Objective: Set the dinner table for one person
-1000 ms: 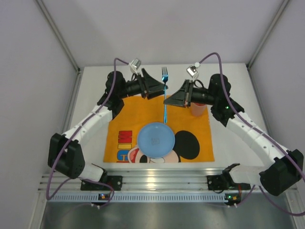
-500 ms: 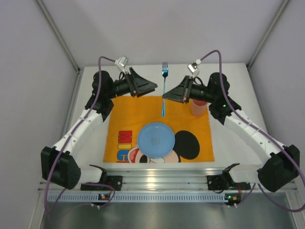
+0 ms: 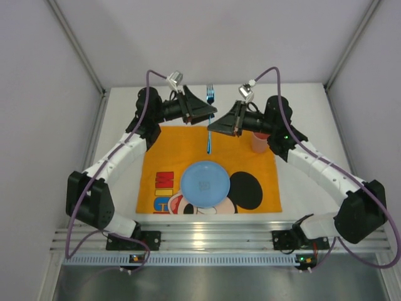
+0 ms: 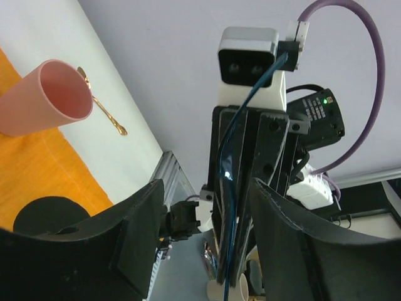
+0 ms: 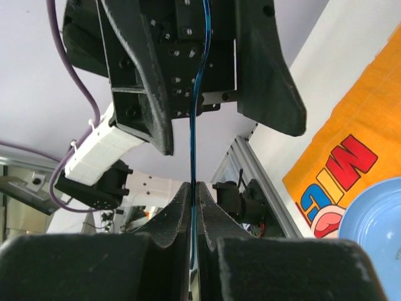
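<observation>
I am seeing the blue fork (image 3: 209, 100) hanging above the 12 o'clock side of the dinner table (image 3: 128, 188), shifted slightly toward 9 o'clock since half a second ago. The right gripper (image 3: 212, 129) is pinching its handle. The left gripper (image 3: 213, 114) has come back in and is standing spread around the fork. The right gripper is half hiding the pink cup (image 3: 259, 143).

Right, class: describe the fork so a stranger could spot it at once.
Find the orange cartoon-mouse cloth on the white tabletop. Over its far edge, the right gripper pinches a blue fork, tines pointing away. Unlike the round blue plate and pink cup, it is slender and pronged.
</observation>
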